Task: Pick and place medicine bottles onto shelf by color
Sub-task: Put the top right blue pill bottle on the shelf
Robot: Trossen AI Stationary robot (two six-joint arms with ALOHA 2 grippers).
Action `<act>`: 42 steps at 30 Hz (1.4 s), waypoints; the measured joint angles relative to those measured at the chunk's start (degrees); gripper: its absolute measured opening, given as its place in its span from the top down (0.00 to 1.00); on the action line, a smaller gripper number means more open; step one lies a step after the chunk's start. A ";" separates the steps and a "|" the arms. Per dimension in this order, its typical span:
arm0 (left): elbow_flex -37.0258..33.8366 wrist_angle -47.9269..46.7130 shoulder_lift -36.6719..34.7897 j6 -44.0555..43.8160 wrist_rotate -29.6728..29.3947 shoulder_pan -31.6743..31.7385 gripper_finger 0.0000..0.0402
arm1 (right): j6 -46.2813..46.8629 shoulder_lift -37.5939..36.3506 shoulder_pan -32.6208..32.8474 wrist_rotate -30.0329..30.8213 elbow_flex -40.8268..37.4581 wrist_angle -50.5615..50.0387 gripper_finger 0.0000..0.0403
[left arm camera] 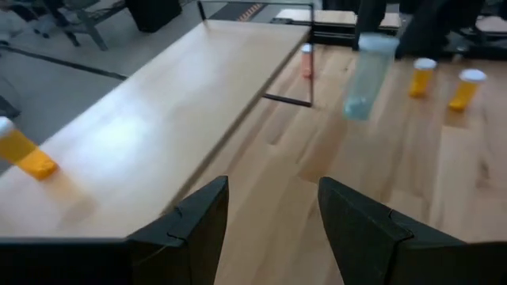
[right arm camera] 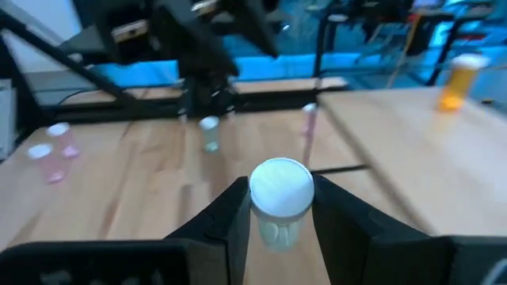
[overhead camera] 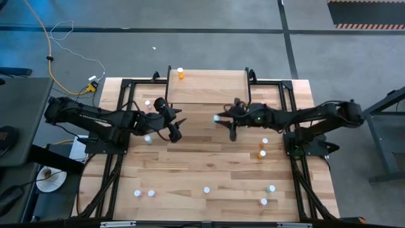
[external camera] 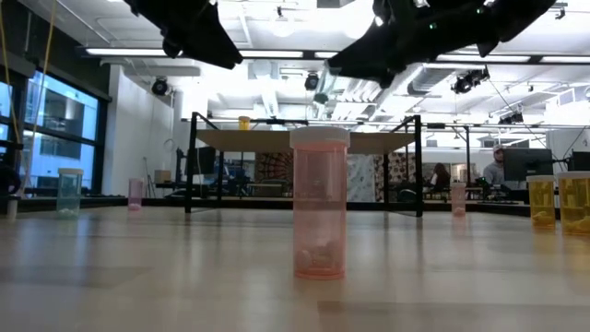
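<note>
The shelf (overhead camera: pixel 207 85) stands at the table's far middle, with one orange bottle (overhead camera: pixel 181 74) upright on its far left corner. My right gripper (overhead camera: pixel 221 121) hangs above the table just near of the shelf, shut on a pale teal bottle (left arm camera: pixel 364 79) with a white cap (right arm camera: pixel 280 190). My left gripper (left arm camera: pixel 273 218) is open with nothing between its fingers. It hovers by the shelf's near left corner, facing the right gripper. A pink bottle (external camera: pixel 319 207) stands upright on the table close to the low camera. My right gripper pinches the teal bottle's upper end, at and just under its white cap (right arm camera: pixel 279 207), between its two fingers. The fingers (right arm camera: pixel 230 218) come about level from the table's right side. The bottle hangs nearly upright, cap up, lifted clear of the table.
Two orange bottles (overhead camera: pixel 263 147) stand under the right arm. Pink ones (overhead camera: pixel 148 103) stand left and right of the shelf. Several more bottles (overhead camera: pixel 206 189) are scattered along the near edge. Bare tabletop lies between the two grippers and the near row.
</note>
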 joint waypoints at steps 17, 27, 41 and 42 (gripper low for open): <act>0.00 3.59 0.00 1.98 5.09 5.60 0.53 | -7.54 -6.09 -15.10 -0.04 9.07 -12.71 0.73; 0.00 3.68 -0.01 1.98 5.14 5.57 0.53 | -8.72 -4.87 -24.10 -0.02 21.38 -26.79 0.73; 0.01 3.59 -0.02 2.42 5.58 5.57 0.53 | -4.46 -1.07 -33.14 -3.25 22.38 -32.99 0.73; 0.02 3.59 -0.02 2.41 5.58 5.57 0.53 | -4.45 -0.28 -33.33 -3.31 22.38 -33.46 0.73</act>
